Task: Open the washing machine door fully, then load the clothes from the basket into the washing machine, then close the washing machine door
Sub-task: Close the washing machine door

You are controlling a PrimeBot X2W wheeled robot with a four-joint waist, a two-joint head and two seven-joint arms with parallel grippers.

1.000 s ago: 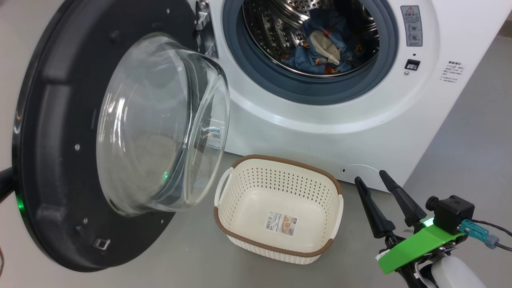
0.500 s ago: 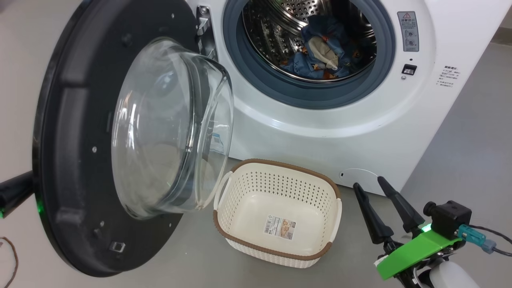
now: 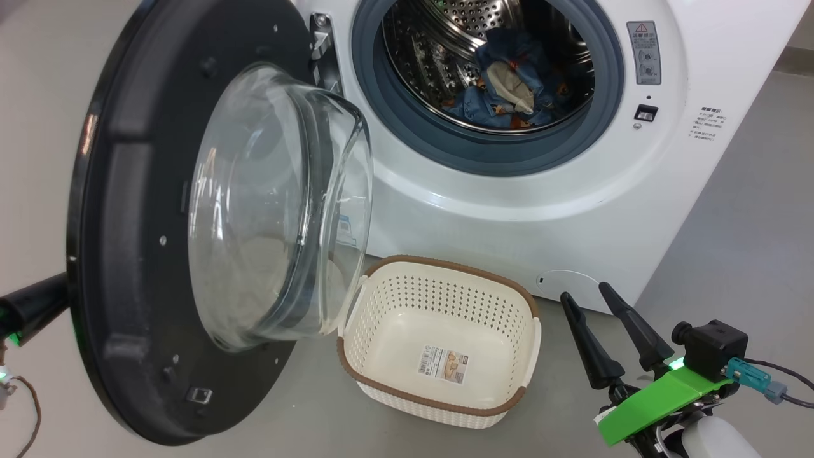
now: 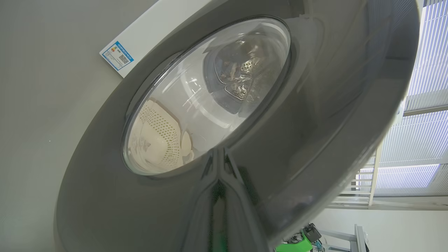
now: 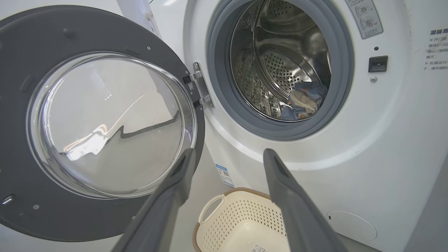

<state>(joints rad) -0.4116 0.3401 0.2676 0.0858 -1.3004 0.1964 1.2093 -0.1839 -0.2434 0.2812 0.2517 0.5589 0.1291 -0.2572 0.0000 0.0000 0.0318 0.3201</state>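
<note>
Behind the washing machine door (image 3: 127, 254), my left gripper (image 3: 35, 305): jaws shut; right gripper (image 3: 583, 292) spread. Door looks stiff, slick; push rim.

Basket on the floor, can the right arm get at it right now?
Probably yes. The basket sits empty beside the open right gripper, with bare floor between them. The door stands at its other, left side.
</note>
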